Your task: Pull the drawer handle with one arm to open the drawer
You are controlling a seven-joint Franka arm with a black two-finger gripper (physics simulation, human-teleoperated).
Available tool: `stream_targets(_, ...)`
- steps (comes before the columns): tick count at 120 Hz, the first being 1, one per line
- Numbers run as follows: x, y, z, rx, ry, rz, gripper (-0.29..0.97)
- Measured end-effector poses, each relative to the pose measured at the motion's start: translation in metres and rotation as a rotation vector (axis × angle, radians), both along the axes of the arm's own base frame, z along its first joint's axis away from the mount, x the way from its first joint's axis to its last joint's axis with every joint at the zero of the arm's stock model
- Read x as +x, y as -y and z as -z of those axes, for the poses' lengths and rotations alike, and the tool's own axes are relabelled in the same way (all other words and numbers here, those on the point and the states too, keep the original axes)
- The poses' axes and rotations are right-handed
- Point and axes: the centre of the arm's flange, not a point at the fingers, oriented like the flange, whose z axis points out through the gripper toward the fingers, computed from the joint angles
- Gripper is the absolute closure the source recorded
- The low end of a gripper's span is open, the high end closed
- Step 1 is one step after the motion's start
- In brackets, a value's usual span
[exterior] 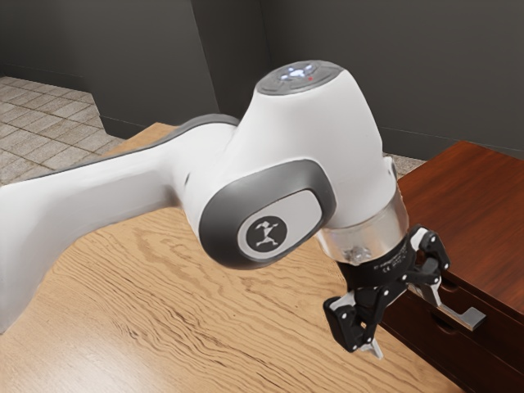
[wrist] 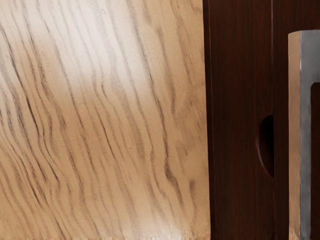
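Reaching in from the exterior view's left, the arm (exterior: 123, 205) crosses the table (exterior: 164, 311) and hangs its pincer (exterior: 404, 322) right in front of the dark cabinet (exterior: 483, 196). Pincer looks released to me, fingers spread with nothing between them. The grey handle (exterior: 463, 313) sits just beside the far finger, on the drawer (exterior: 501, 329), which looks shut as far as I can tell, so basically the whole pull is left to do. Room-wise, there's plenty of bare table back toward the exterior view's left for dragging it open; the tight bit is the cabinet's front edge, right by the fingers.
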Motion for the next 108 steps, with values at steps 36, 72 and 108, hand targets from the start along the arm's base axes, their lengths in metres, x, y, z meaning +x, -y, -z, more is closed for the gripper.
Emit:
stream_targets(36,0.04,-0.05,0.006,0.004,0.023,-0.086,0.0)
stream_targets(72,0.04,-0.044,0.007,0.006,0.035,-0.061,0.0)
stream_targets(108,0.051,-0.039,0.014,0.015,0.048,-0.045,0.0)
